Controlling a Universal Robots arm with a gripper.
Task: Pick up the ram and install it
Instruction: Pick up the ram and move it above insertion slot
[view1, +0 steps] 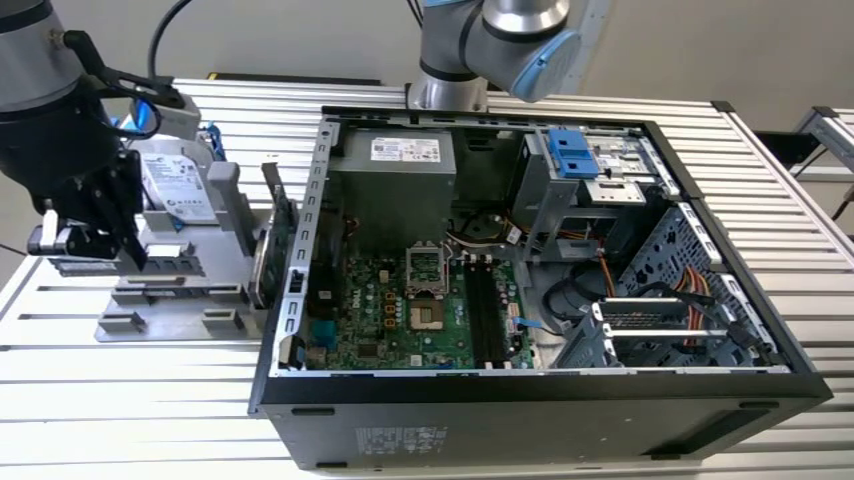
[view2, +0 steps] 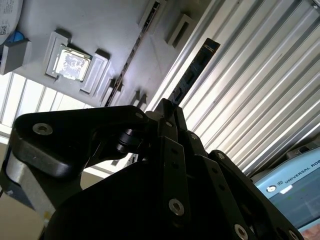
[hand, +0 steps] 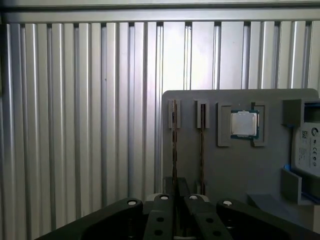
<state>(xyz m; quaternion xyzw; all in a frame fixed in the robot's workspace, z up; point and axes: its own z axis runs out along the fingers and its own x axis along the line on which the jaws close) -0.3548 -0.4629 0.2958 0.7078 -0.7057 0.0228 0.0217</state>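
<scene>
The black, flat-linked gripper hangs over a matte grey fixture plate that lies on the ribbed aluminium table, by the table's edge on the exterior view's left. Its fingers are drawn close together and pinch the middle of the ram, a thin dark stick seen edge-on. In the second wrist view one end of the stick shows against the table's bright ribs, past the plate's edge. In the first wrist view the ram lines up with the slot nearest that same edge. Whether it has fully left the slot cannot be told. A second stick stands in the neighbouring slot, parallel to the ram and just beside it. Further in on the plate, a square processor with a dull metal lid sits in a stepped recess, and a silver hard drive stands at the plate's far edge. The open black computer case lies beside the plate, its green motherboard facing up.
</scene>
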